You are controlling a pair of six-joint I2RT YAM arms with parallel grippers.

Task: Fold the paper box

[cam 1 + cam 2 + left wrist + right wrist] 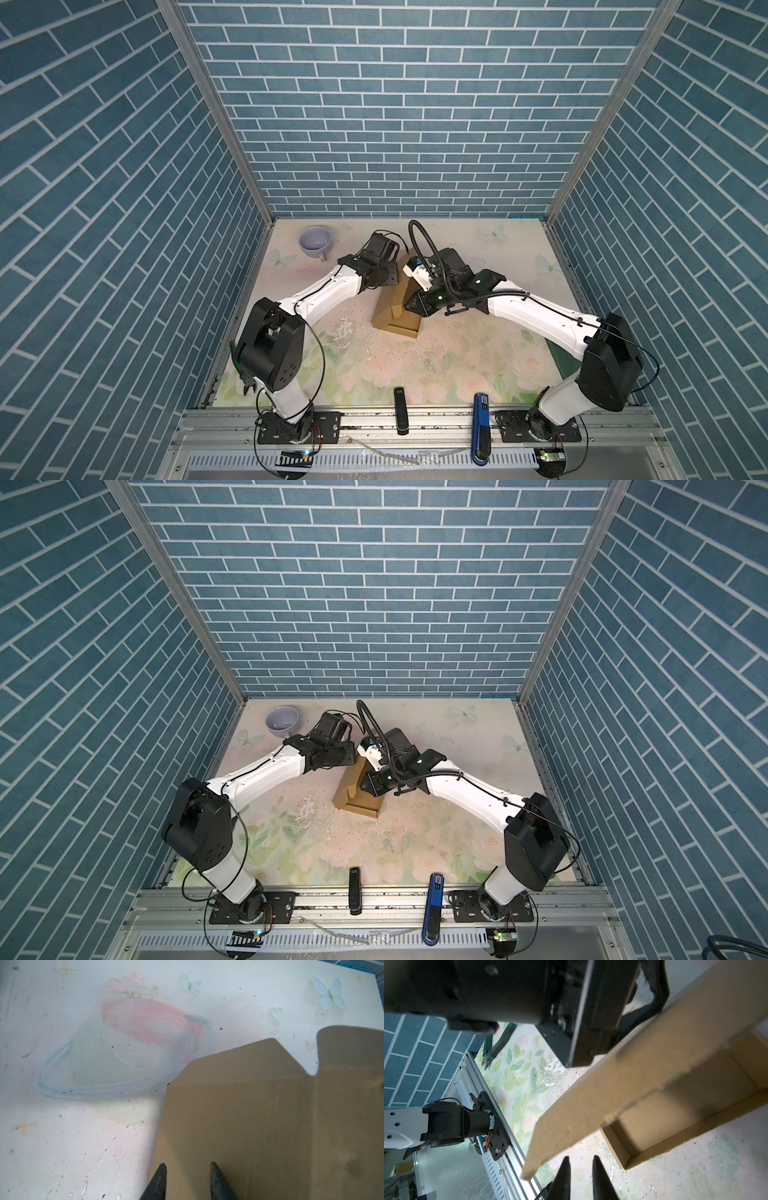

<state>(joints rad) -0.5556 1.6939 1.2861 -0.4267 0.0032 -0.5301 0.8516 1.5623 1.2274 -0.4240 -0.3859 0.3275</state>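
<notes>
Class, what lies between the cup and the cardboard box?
The left gripper sits between the cup and the box, as both top views show.

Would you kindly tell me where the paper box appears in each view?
In a top view: paper box in the middle of the floral mat.
In a top view: likewise mid-mat.
Left wrist: its tan panel at the left hand.
Right wrist: its raised flap ahead of the right hand.
Shared landmark: that floral mat, in every view.
</notes>
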